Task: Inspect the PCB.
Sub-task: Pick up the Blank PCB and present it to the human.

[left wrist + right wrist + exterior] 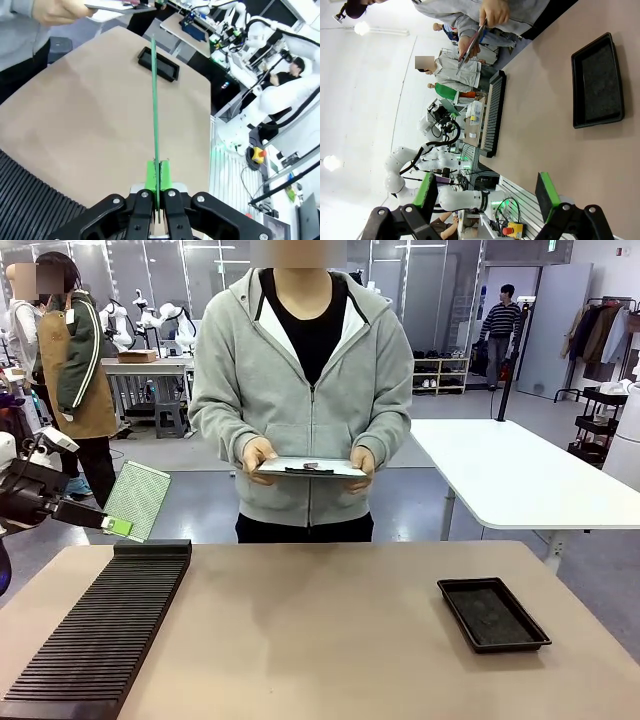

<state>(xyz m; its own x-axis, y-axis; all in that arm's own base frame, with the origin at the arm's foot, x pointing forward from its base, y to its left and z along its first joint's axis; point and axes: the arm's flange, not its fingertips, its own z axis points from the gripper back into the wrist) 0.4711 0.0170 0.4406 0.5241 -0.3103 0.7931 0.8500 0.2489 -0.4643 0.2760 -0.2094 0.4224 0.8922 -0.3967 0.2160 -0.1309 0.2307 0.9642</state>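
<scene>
- front view: the left claw [118,527] is clamped on the lower edge of the pcb [138,498], held in the air above the far end of the slotted rack [100,630].
- the board runs straight out along the claw's fingers. The person's clipboard [310,467] lies to its right, near but apart.
- the right claw [487,192] gapes wide and empty, well away, so any turning of the board looks to be the left arm's job.

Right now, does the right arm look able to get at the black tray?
Probably yes: the right gripper is open and empty, and the black tray lies on the table ahead of it with nothing in between.
</scene>
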